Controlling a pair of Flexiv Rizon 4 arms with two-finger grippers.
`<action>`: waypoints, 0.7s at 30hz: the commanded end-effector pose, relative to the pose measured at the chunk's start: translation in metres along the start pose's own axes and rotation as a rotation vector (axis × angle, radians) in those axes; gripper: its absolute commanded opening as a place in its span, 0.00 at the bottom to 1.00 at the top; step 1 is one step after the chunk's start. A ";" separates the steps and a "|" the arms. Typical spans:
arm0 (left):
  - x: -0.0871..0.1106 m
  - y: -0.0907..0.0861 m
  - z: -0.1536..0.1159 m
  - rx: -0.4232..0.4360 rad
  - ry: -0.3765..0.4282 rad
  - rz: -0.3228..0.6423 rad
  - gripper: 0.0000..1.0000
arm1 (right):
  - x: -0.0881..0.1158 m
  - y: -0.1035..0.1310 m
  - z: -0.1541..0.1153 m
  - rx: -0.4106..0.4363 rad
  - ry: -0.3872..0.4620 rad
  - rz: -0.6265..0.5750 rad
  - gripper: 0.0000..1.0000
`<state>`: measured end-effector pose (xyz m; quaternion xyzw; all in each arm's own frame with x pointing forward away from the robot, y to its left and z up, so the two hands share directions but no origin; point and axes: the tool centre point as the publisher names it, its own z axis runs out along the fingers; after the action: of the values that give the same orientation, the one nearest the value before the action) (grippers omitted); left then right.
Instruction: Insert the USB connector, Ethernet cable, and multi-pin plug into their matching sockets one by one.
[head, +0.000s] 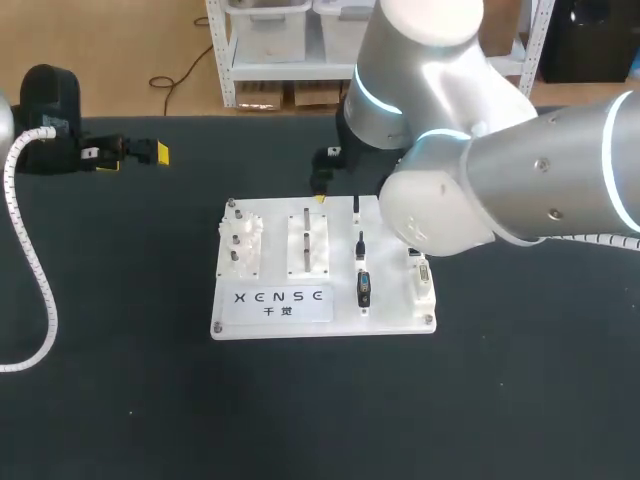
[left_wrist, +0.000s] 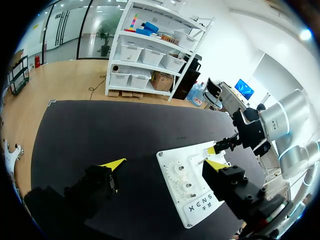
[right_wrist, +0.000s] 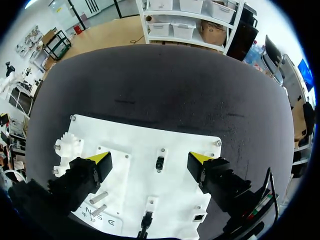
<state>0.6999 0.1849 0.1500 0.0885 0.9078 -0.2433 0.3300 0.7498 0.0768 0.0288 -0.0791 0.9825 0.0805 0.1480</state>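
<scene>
White socket board (head: 322, 318) lies near the middle of the black table (head: 120, 380). It carries toothed white posts (head: 245, 245) at its left and three metal pins (right_wrist: 98, 198) on the centre block. On its right part stands a black connector (head: 363, 288) with a bluish face, a thin black lead running back from it. Right gripper (right_wrist: 150, 160) hovers over the board's rear edge, fingers spread, gripping nothing. Left gripper (left_wrist: 165, 164) sits well apart at the table's left, likewise released and empty.

Black table (head: 130, 400) here, 1 white board (head: 390, 300) lying flat on it, dark tabletop showing around all 4 sides of the board.
</scene>
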 end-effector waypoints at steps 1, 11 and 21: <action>0.000 0.000 0.000 0.000 0.000 0.000 1.00 | 0.001 -0.001 0.000 0.013 0.003 0.000 1.00; 0.000 0.000 0.000 0.000 0.000 0.000 1.00 | 0.001 -0.004 0.001 0.093 0.003 -0.017 1.00; 0.000 0.000 0.000 0.000 0.000 0.000 1.00 | 0.005 -0.009 0.005 0.088 0.068 0.073 1.00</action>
<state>0.6999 0.1849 0.1500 0.0885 0.9078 -0.2433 0.3300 0.7439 0.0688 0.0205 -0.0426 0.9905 0.0399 0.1243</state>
